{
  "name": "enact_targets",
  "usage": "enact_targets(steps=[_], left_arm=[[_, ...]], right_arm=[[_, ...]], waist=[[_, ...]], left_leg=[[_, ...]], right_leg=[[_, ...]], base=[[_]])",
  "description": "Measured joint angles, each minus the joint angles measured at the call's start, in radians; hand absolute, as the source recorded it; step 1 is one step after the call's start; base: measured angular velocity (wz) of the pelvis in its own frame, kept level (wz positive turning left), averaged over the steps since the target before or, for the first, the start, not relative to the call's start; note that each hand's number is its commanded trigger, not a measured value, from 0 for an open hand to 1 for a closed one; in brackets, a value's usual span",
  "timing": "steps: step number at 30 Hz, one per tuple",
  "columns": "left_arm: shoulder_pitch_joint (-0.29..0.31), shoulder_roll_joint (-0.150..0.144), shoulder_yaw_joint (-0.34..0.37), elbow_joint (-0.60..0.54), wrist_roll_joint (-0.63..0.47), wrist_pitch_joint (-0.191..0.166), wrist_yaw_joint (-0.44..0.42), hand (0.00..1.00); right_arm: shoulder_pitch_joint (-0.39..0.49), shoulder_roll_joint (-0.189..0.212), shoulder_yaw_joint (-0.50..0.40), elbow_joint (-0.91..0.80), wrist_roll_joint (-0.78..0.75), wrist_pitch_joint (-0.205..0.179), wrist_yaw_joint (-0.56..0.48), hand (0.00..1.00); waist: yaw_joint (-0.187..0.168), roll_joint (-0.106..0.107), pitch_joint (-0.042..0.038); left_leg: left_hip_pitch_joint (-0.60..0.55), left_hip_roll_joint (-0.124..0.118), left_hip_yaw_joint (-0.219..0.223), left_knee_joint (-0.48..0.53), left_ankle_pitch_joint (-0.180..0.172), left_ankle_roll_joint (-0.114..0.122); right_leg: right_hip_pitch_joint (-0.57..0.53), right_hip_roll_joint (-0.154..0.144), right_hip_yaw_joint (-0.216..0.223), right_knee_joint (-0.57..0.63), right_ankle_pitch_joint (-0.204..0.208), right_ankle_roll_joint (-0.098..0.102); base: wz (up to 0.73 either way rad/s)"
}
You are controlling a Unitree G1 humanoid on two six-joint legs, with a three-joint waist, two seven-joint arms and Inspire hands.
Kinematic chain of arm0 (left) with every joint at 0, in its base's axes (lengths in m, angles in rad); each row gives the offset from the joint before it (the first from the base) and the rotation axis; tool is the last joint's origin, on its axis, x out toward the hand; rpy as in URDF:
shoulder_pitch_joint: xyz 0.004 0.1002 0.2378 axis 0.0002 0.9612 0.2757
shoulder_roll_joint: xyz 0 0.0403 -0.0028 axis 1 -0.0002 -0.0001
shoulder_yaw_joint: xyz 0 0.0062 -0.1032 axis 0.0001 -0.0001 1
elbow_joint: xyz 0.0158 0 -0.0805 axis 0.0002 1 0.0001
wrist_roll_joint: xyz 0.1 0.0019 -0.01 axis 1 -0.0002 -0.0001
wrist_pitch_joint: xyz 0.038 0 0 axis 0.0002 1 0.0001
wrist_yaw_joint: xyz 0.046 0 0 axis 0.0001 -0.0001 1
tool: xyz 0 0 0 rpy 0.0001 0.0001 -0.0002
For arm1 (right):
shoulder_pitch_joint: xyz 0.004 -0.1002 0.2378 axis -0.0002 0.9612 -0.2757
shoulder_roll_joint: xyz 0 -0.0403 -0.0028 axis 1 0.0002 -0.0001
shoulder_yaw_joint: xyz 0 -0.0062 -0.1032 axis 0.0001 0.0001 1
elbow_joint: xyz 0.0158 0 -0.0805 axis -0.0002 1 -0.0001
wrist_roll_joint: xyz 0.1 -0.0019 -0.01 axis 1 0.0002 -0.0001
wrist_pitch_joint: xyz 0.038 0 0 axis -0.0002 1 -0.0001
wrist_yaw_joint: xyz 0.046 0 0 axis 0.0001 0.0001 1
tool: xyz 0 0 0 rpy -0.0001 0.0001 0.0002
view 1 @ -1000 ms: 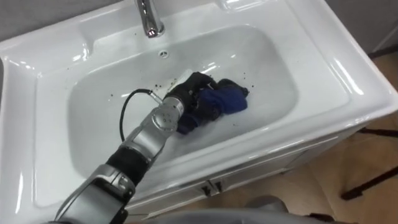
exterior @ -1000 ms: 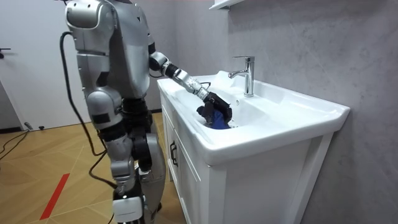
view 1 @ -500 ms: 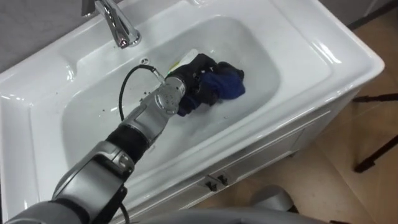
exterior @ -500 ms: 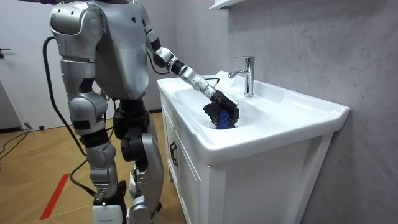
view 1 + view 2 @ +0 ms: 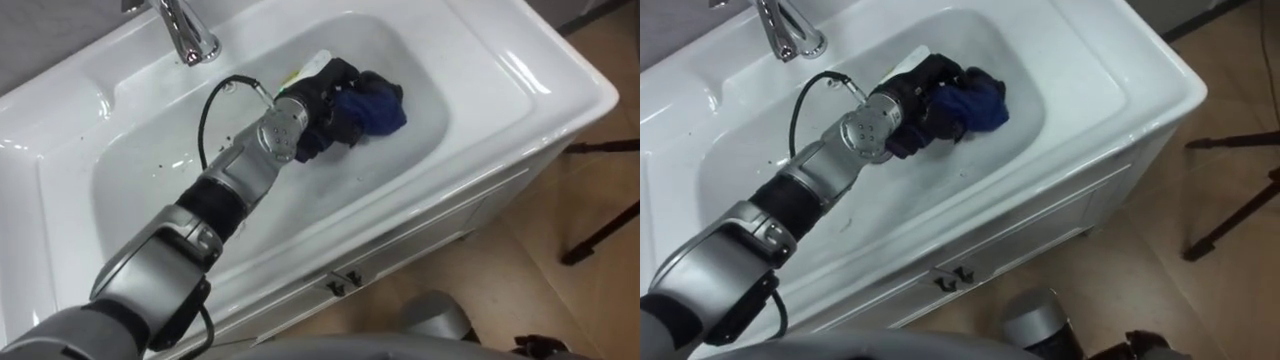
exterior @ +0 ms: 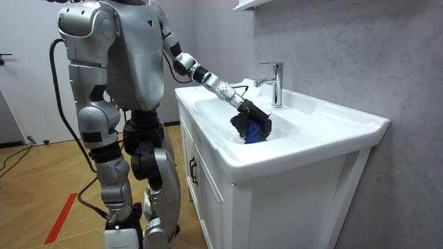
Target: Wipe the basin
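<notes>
The white basin (image 5: 520, 85) sits in a vanity top, with dark specks (image 5: 165, 160) on its left floor. My left arm reaches in from the lower left. My black left hand (image 5: 322, 95) lies in the bowl's far right part, fingers curled on a bunched blue cloth (image 5: 378, 105) that presses against the basin wall. The room view shows the same left hand (image 6: 246, 117) and cloth (image 6: 257, 133) inside the bowl. A pale strip with a yellow edge (image 5: 308, 66) pokes out behind the hand. My right hand (image 6: 100, 149) hangs at my side.
A chrome faucet (image 5: 185, 35) stands at the basin's back rim. Below the rim is a white cabinet with small handles (image 5: 340, 283). Dark stand legs (image 5: 600, 230) rest on the wooden floor to the right. I stand at the vanity's front, by a grey wall.
My left hand has pushed the cloth farther toward the basin's right end. The eye views have shifted as my head and body turned.
</notes>
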State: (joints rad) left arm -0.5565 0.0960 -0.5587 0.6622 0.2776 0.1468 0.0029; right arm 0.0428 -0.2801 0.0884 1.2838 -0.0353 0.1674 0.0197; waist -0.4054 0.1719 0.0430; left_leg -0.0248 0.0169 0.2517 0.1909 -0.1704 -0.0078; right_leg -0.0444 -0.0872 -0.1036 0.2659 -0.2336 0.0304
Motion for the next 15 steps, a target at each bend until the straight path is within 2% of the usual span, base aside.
enact_targets(steps=[4,7,8,10,12,13,15], left_arm=[[0.003,0.001,0.004,0.000,0.062,-0.014,0.001,1.00],[0.006,0.005,0.004,0.008,0.133,-0.036,0.007,1.00],[0.006,0.005,0.006,0.026,0.157,-0.054,0.015,1.00],[0.006,0.005,0.016,0.067,0.188,-0.084,0.039,1.00],[0.005,0.007,0.047,0.113,0.228,-0.114,0.069,1.00],[0.005,0.009,0.050,0.125,0.241,-0.117,0.078,1.00],[0.005,0.011,0.101,0.205,0.282,-0.137,0.127,1.00]], right_arm=[[0.000,0.001,0.000,-0.001,-0.002,-0.001,-0.018,0.00],[-0.008,0.001,-0.001,-0.010,-0.004,-0.003,-0.022,0.00],[-0.012,0.001,-0.001,-0.011,-0.002,-0.003,-0.026,0.00],[-0.018,0.004,-0.002,-0.010,0.000,-0.005,-0.034,0.00],[-0.023,0.008,-0.001,-0.018,0.000,-0.015,-0.041,0.00],[-0.020,0.008,-0.001,-0.024,0.000,-0.015,-0.041,0.00],[-0.017,0.014,-0.001,-0.035,0.000,-0.014,-0.054,0.00]], waist=[[0.003,-0.008,0.0024],[0.003,-0.018,-0.0001],[0.004,-0.023,-0.0013],[0.007,-0.033,-0.0034],[0.025,-0.050,-0.0077],[0.029,-0.055,-0.0083],[0.046,-0.075,-0.0117]], left_leg=[[-0.003,0.000,0.006,0.000,0.001,0.002],[-0.003,0.001,0.007,0.000,0.001,0.002],[-0.003,0.001,0.008,0.000,0.001,0.002],[-0.006,0.002,0.016,0.001,0.001,0.002],[-0.019,0.003,0.025,0.007,0.001,0.002],[-0.020,0.004,0.027,0.007,0.001,0.002],[-0.025,0.007,0.045,0.011,0.001,0.002]], right_leg=[[-0.011,-0.001,0.003,0.012,-0.005,-0.001],[-0.013,0.001,0.004,0.015,-0.007,-0.002],[-0.014,0.001,0.006,0.015,-0.007,-0.002],[-0.025,0.001,0.014,0.025,-0.007,-0.002],[-0.047,0.002,0.026,0.047,-0.007,-0.003],[-0.052,0.003,0.031,0.050,-0.007,-0.003],[-0.065,0.007,0.045,0.055,-0.007,-0.004]], base=[[0.00],[-0.01],[-0.06],[-0.11],[-0.17],[-0.20],[-0.19]])
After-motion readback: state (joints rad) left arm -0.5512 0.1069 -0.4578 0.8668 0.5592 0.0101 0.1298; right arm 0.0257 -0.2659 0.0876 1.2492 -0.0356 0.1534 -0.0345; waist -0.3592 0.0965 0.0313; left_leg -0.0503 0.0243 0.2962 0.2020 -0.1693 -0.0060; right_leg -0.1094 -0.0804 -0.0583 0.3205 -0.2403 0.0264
